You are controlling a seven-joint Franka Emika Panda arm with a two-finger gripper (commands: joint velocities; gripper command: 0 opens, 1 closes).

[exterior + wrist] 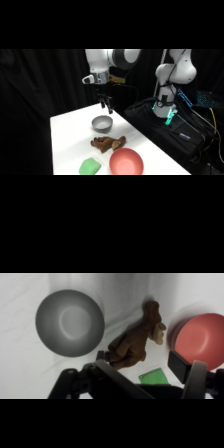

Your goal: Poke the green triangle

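The white desk (65,145) carries four things. The brown toy (108,144) lies in the middle; behind it the grey bowl (102,123), before it the red bowl (126,161) and the green triangle (90,166).

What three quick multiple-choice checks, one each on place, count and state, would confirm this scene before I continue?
1. Where does the green triangle lie?
A. beside the red bowl, at the table's near edge
B. inside the grey bowl
C. under the brown toy

2. How many bowls are there?
A. one
B. two
C. three

3. Is the gripper touching the triangle?
A. yes
B. no, it hangs above the grey bowl's far side

Key: 1 A, they sit side by side; 2 B, one grey and one red; 3 B, the triangle lies apart.
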